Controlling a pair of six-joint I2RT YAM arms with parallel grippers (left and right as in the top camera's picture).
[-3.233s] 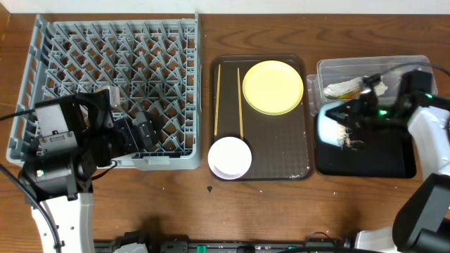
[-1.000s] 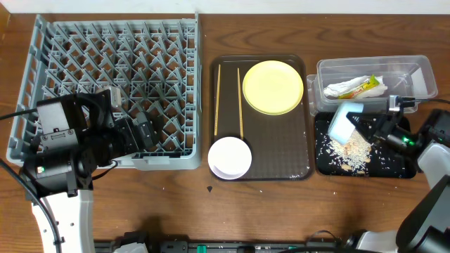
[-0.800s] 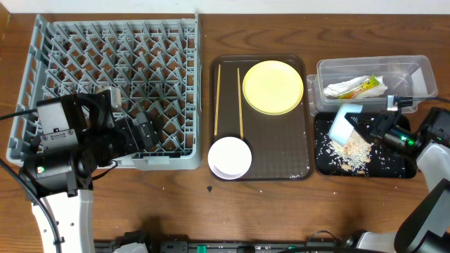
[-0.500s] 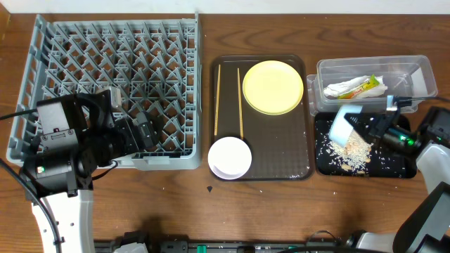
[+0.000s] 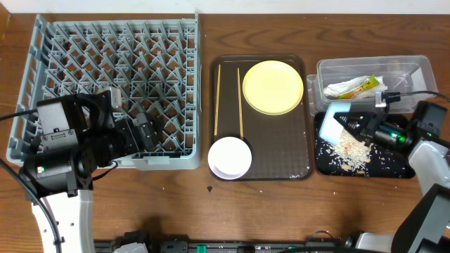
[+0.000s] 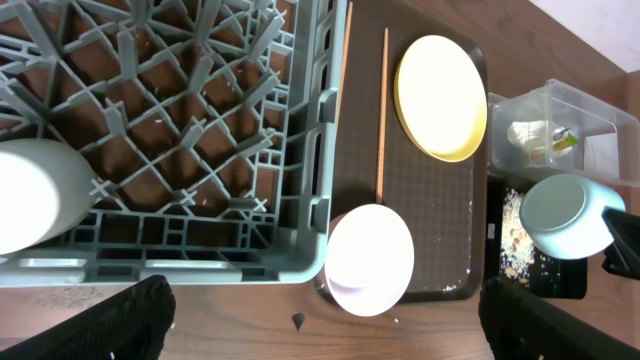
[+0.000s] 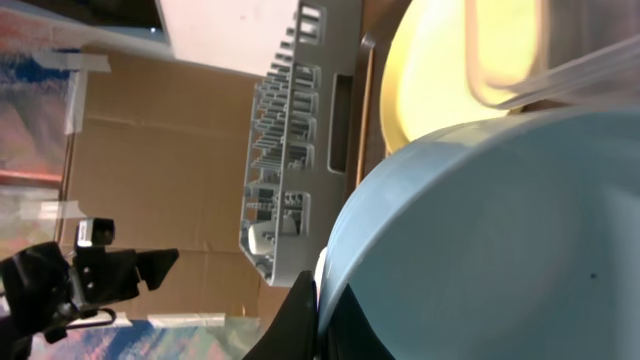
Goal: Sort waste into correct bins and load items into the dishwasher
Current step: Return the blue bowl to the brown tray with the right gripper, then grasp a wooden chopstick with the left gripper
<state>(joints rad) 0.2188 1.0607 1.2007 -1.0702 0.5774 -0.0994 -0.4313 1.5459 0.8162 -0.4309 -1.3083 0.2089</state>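
The right hand (image 5: 351, 121) grips the rim of the round light blue bowl (image 5: 335, 125), tipped on edge above the shallow black rectangular tray (image 5: 397, 167); the left hand (image 5: 135, 133) stands wide and empty. The bowl looks stiff, light and smooth, likely slippery, so a firm rim pinch suits it.

The left arm (image 5: 67, 151) consists of blocky black joint housings mounted on a white tubular link. A small green indicator light (image 5: 40, 171) is set into the lower housing, and thin black cables (image 5: 15, 115) run alongside the arm. The left claw (image 5: 144, 132) has two matte black fingers (image 6: 125, 325). The right arm (image 5: 427, 151) has the same white link and black joint, with green indicator lights (image 5: 402, 138) and a thin black cable (image 5: 408, 92) above. The right claw (image 5: 349, 122) is black, with tapered fingers (image 7: 300, 320).
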